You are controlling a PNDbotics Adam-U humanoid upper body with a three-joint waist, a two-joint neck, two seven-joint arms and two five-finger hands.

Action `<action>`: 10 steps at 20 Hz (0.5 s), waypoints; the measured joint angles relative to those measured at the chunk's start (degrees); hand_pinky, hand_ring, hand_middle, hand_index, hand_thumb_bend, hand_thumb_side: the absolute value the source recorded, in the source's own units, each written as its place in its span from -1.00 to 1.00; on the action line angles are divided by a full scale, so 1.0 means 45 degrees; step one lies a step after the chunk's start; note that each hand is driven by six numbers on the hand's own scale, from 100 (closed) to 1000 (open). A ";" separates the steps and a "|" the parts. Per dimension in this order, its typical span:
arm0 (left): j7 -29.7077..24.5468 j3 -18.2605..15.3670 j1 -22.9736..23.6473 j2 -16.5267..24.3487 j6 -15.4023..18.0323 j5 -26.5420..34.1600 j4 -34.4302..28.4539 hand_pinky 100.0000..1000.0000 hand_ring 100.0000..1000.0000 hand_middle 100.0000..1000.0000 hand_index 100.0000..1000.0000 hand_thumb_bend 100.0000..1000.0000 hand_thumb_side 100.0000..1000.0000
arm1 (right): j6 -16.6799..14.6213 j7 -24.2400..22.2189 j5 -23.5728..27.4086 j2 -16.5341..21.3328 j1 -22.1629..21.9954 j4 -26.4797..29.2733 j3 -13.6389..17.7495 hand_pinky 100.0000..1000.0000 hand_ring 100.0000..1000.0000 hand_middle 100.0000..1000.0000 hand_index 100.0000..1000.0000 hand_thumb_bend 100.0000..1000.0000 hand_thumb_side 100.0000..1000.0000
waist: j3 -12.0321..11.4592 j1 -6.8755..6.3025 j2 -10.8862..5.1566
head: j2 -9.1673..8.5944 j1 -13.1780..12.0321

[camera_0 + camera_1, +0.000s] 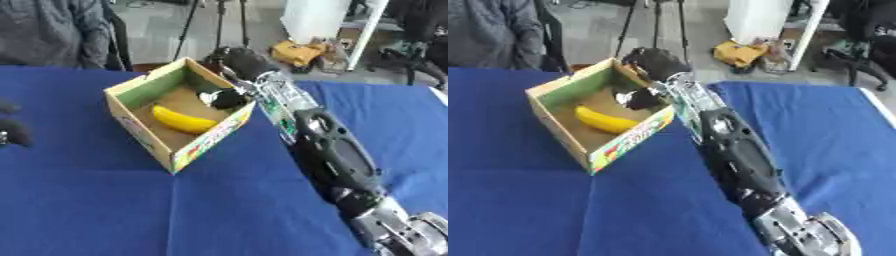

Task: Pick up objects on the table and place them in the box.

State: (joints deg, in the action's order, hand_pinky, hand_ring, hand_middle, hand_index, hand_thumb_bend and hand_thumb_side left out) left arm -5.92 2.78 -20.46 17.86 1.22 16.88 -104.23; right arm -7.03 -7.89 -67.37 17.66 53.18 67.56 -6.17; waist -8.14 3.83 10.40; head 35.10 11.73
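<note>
Blue cloth [131, 210] lies bare while your right hand [229, 98], fingers unreadable, reaches into the box [140, 131] beside the banana [182, 120].

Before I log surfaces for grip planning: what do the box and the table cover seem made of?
The box looks like matte corrugated cardboard: brown floor and green walls inside, printed colour on the outer walls, straight folded edges. The table cover seems to be blue woven cloth with a dull finish, showing soft crease lines.
</note>
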 measured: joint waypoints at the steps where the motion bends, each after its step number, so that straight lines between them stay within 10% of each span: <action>1: 0.0055 -0.0046 0.0041 0.0032 0.0008 -0.0020 0.0003 -0.04 0.04 0.18 0.34 0.07 1.00 | 0.0040 0.0216 0.0216 0.0183 -0.0239 0.0352 0.0041 0.18 0.28 0.25 0.54 -0.97 0.35 | 0.0145 -0.0046 -0.0017 | 0.0033 -0.0129; 10: 0.0728 -0.0367 0.0261 0.0140 0.0070 -0.0122 0.0155 -0.03 0.07 0.20 0.34 0.04 1.00 | 0.0675 0.2081 0.2103 0.0867 -0.3032 0.3284 0.0670 0.12 0.17 0.14 0.49 -1.00 0.32 | 0.1262 -0.0369 -0.0032 | 0.0139 -0.1349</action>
State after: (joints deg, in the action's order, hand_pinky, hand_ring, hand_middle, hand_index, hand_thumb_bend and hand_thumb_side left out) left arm -2.65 1.13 -19.29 18.49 1.53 16.33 -103.53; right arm -3.99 1.48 -57.91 21.56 39.53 82.34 -3.16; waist -2.46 2.17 10.26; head 35.72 5.66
